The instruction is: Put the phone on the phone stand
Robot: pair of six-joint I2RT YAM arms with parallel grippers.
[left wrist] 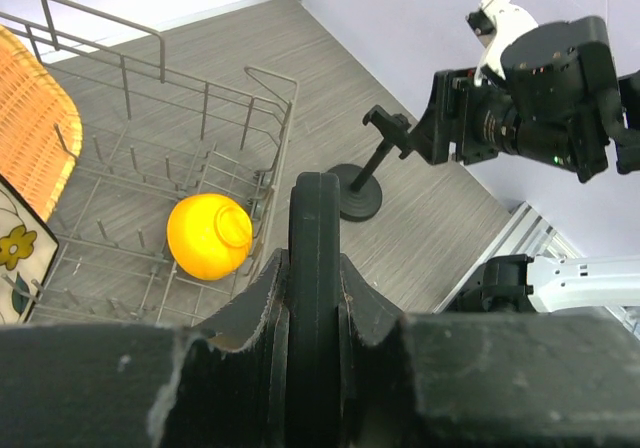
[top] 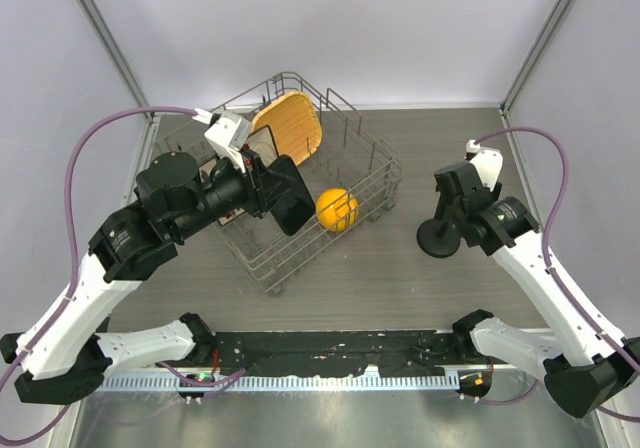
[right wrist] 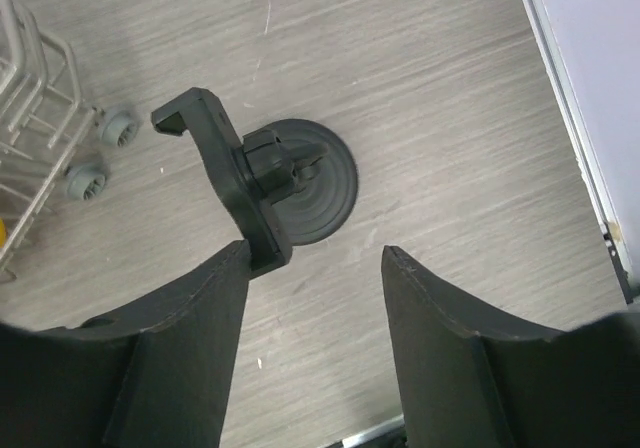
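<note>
The phone (top: 291,200) is a flat black slab held on edge over the wire rack, with my left gripper (top: 268,190) shut on it. In the left wrist view the phone (left wrist: 316,208) rises edge-on from between the two pads of the left gripper (left wrist: 315,263). The phone stand (top: 439,238) is black, with a round disc base, and stands on the table right of the rack. My right gripper (right wrist: 315,253) hangs open just above the phone stand (right wrist: 300,183). Its left fingertip is right by the lower end of the stand's tilted holder head (right wrist: 215,158), and that end lies between the fingers.
A wire dish rack (top: 375,158) fills the middle left of the table. It holds a yellow round object (top: 337,209), an orange woven plate (top: 288,126) and a floral plate (left wrist: 14,253). The rack's small wheels (right wrist: 118,128) sit left of the stand. A metal rail (top: 330,380) edges the near side.
</note>
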